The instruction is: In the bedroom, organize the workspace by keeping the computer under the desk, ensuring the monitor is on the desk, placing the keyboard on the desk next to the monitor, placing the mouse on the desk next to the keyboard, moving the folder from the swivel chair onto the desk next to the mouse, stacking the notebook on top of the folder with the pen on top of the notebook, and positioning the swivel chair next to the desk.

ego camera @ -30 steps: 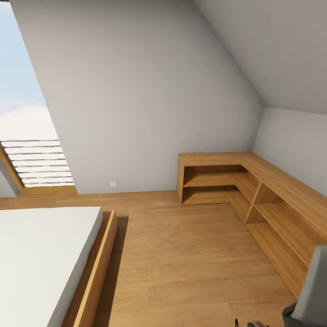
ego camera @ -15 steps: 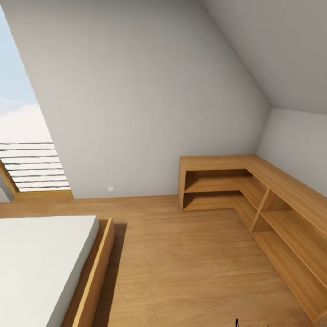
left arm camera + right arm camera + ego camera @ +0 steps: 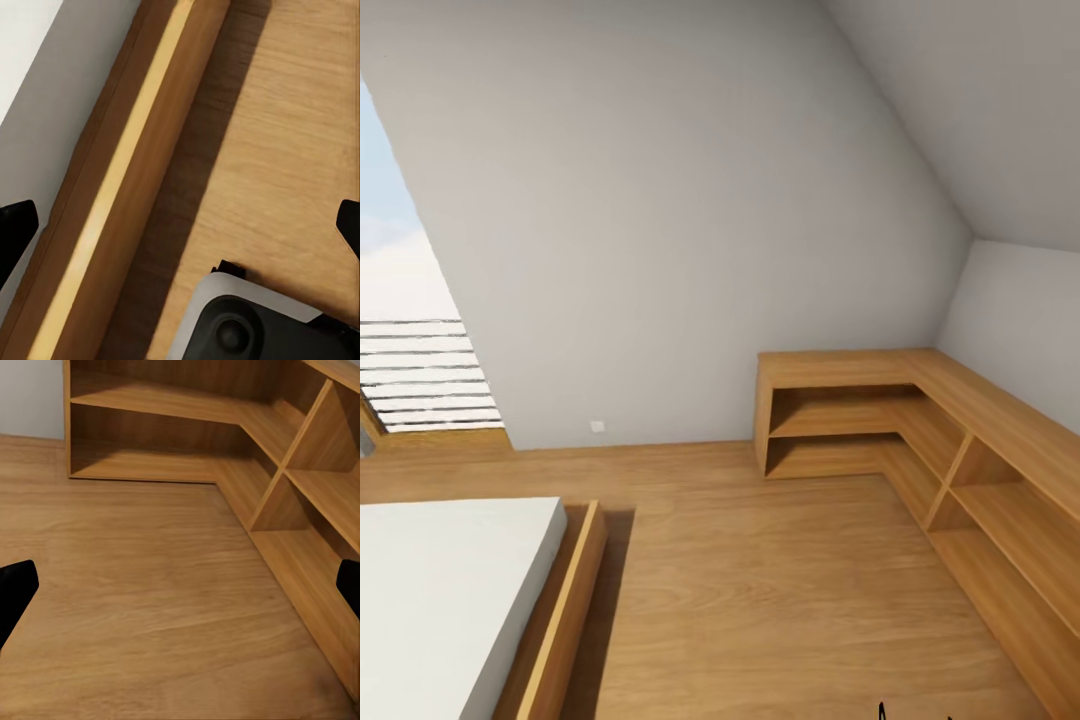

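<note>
The desk, the swivel chair and the other task things are out of view. My left gripper (image 3: 180,225) is open, its dark fingertips (image 3: 15,229) wide apart above the wood floor beside a bed's wooden side rail (image 3: 112,195). My right gripper (image 3: 180,589) is also open with nothing between its fingertips (image 3: 15,589), facing the floor in front of a low shelving counter (image 3: 225,472).
A low light-wood L-shaped shelving counter (image 3: 920,420) fills the far right corner under a sloped ceiling. A bed with a white mattress (image 3: 430,600) and a wooden frame (image 3: 565,610) sits at the lower left. A window (image 3: 410,340) is at the left. Wood floor (image 3: 760,580) lies between them.
The camera has moved, and the whole picture has shifted. The grey chair's edge that stood in the lower right corner one second ago has slid out of the picture.
</note>
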`<state>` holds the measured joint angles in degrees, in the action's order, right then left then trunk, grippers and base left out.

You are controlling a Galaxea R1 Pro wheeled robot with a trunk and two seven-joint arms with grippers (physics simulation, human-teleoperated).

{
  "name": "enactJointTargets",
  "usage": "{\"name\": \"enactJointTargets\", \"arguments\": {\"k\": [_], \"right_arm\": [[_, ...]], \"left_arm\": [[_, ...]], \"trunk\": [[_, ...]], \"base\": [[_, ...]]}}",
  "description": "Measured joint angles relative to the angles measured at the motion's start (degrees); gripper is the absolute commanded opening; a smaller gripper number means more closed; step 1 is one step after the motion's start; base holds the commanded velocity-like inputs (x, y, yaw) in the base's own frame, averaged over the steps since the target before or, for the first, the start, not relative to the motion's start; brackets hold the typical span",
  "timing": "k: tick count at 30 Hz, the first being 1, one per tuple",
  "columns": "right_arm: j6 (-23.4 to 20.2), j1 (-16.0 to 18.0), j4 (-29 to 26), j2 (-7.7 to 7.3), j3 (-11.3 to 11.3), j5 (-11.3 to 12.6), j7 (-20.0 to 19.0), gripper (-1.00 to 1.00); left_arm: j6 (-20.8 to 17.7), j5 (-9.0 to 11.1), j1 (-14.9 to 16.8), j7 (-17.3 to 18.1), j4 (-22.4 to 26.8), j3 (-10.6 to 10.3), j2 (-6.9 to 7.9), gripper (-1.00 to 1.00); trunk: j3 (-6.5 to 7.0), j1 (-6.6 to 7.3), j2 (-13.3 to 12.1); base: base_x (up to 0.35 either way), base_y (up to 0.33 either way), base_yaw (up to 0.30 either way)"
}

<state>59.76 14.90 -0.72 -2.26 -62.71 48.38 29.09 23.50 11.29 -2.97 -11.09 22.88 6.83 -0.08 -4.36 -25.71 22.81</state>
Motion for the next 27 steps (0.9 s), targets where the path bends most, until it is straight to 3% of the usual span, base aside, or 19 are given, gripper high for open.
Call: {"name": "enactJointTargets", "arguments": {"k": [27], "right_arm": [[0.00, 0.01, 0.08, 0.00, -0.09, -0.01, 0.00, 1.00]], "left_arm": [[-0.02, -0.01, 0.00, 0.03, -0.04, 0.00, 0.00, 1.00]], "trunk": [[0.00, 0.00, 0.00]], "base": [[0.334, 0.000, 0.000]]}}
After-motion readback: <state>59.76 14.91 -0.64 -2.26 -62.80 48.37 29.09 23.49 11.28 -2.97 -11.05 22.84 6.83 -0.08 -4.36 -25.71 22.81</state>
